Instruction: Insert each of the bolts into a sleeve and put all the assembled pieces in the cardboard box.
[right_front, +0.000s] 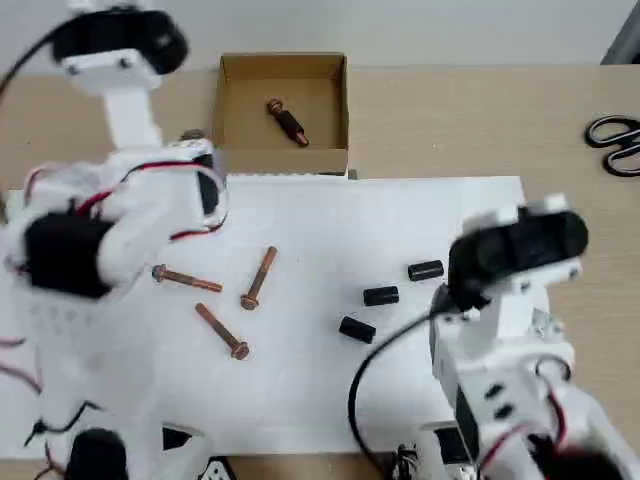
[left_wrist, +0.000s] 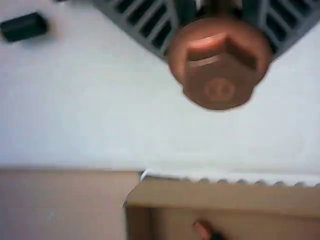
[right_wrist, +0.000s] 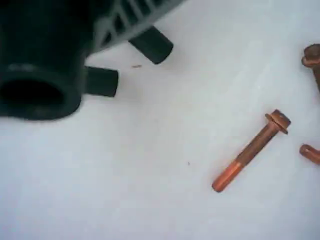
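**Bolt in one claw, sleeve in the other, and a wide gap between them**

Big things first. The white sheet (right_front: 300, 400) is spread over the table (right_front: 450, 120). The cardboard box (right_front: 228, 100) sits at the sheet's far edge, with one assembled piece (right_front: 287, 122) already lying inside.

Now the arms. The left gripper (left_wrist: 216, 14) is just beside the box's front corner, jaws clamped on a bolt (left_wrist: 219, 65). It's copper-coloured, and its flanged hex head faces straight back at the wrist camera. The shank is hidden behind the head, so the long axis runs across the claw.

Over on the other side, the right gripper (right_wrist: 75, 35) is clamped on a sleeve (right_wrist: 45, 65). It's matt black, with its open bore looking back at its own camera, axis across the claw too.

Here's the relation that counts: the two held parts are well apart, bolt by the box, sleeve off to the right near the spares. My read is that the axes must line up, shank tip to bore, before any push.

On the sheet lie three loose bolts (right_front: 259, 277), left of centre, and three short black sleeves (right_front: 381, 296) in a slanted row to their right.
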